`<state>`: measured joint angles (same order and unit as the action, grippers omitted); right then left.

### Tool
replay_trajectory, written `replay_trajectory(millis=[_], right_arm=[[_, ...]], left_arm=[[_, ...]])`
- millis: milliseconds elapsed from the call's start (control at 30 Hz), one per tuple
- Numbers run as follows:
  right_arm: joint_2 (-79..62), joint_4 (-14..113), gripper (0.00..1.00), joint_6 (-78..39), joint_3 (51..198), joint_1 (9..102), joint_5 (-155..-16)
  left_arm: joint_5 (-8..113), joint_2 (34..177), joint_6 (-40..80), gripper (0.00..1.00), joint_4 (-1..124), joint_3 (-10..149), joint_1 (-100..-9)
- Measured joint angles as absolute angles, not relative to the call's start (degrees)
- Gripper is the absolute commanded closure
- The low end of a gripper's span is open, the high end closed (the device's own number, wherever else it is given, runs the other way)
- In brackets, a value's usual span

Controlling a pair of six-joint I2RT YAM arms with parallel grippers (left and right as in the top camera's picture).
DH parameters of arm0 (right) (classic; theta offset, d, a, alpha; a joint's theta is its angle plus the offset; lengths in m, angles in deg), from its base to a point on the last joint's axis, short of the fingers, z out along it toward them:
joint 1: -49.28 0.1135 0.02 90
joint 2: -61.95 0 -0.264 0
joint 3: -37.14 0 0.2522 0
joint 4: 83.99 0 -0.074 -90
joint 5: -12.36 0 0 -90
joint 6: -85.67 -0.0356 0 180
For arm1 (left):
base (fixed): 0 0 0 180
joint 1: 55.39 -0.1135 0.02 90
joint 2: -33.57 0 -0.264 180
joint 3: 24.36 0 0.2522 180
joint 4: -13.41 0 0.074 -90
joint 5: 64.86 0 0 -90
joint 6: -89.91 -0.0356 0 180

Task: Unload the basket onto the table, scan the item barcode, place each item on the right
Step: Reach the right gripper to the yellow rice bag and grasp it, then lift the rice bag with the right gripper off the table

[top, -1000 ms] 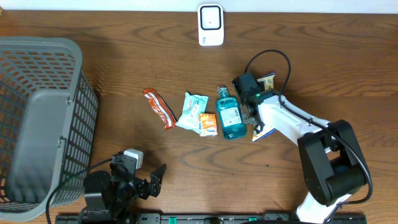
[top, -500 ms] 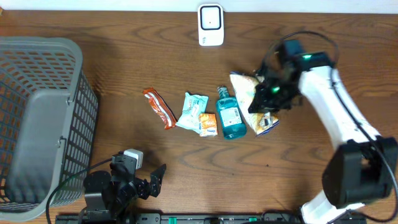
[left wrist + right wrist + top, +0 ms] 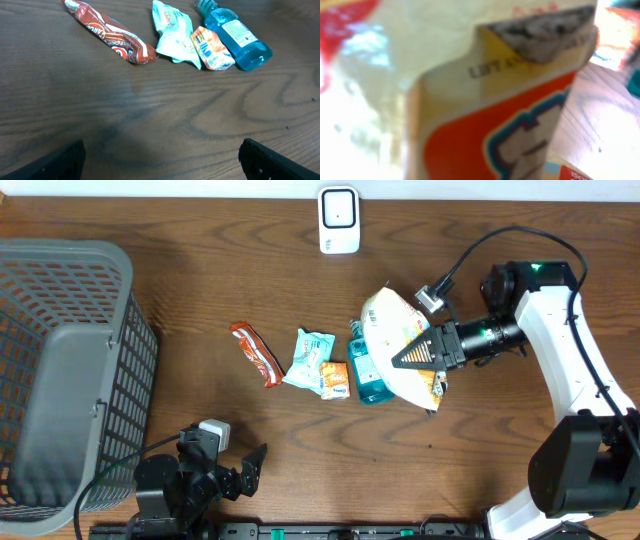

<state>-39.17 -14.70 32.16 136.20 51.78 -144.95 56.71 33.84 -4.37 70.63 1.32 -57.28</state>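
From overhead, the right gripper [image 3: 410, 356] is clamped on a pale snack bag [image 3: 398, 330], held up over the blue mouthwash bottle [image 3: 366, 376] with its long axis running from far-left to near-right. The white scanner [image 3: 339, 220] stands at the far edge, beyond and left of the bag; the right arm is much the nearer. The grey basket [image 3: 62, 370] at the left shows no item inside. The left gripper [image 3: 250, 464] sits at the near edge. From the left wrist, its jaws stand wide with nothing between; ahead lie a red-brown wrapper [image 3: 107, 39], a teal pack [image 3: 173, 31] and an orange packet [image 3: 212, 47]. From the right wrist, the blurred bag [image 3: 485, 115] fills the view; no barcode shows.
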Motion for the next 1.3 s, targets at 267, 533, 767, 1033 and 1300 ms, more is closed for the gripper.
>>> replay_trajectory(millis=[267,533,767,1033,1300], right_arm=[[-39.15,-15.11,0.99,59.74,136.2,58.78,-150.82],[-39.15,-15.25,0.99,64.73,136.2,63.94,-153.64],[-39.15,-15.25,0.99,61.65,136.2,64.61,-152.77],[-39.15,-15.25,0.99,58.08,136.2,64.61,-150.63],[-39.17,-15.25,0.99,57.41,136.2,64.61,-149.62]], left_arm=[[56.71,33.84,-4.37,0.02,70.63,1.32,-57.28],[56.71,33.84,-4.37,0.02,70.63,1.32,-57.28],[56.71,33.84,-4.37,0.02,70.63,1.32,-57.28],[56.71,33.84,-4.37,0.02,70.63,1.32,-57.28],[56.71,33.84,-4.37,0.02,70.63,1.32,-57.28]])
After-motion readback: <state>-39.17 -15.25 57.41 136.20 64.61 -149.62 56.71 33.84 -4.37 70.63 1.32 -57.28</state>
